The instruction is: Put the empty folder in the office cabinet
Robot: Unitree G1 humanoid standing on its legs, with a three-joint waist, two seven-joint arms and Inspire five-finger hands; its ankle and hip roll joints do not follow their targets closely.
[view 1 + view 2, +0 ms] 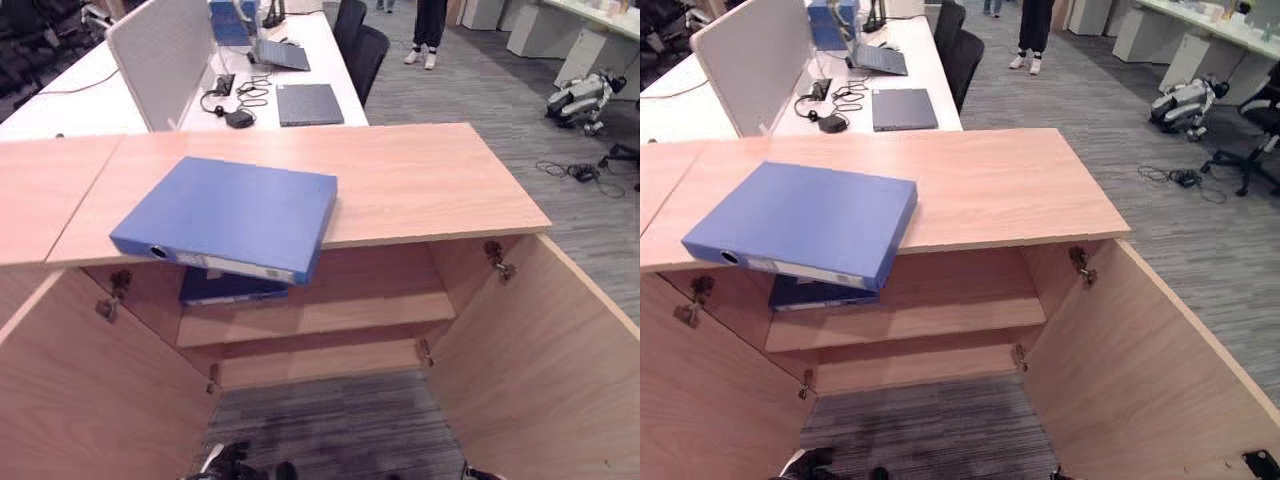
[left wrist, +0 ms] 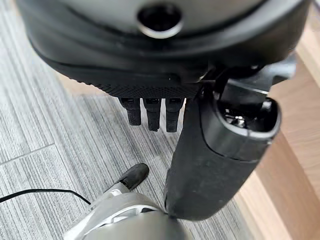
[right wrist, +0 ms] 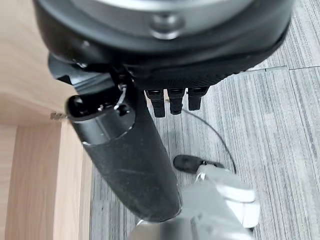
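Blue folder point(image 1: 232, 215) lies flat on the cabinet's top surface point(image 1: 420, 180), its spine corner overhanging the front edge, above the open cabinet point(image 1: 940, 300). Both doors swung wide. A second blue folder point(image 1: 225, 287) already sits on the upper shelf point(image 1: 340, 312).

Left hand point(image 2: 152, 112) and right hand point(image 3: 175, 102) hang low over the carpet, fingers relaxed and straight, empty.

To do well: probably grip the overhanging edge, keep it level, slide onto the shelf beside its twin.
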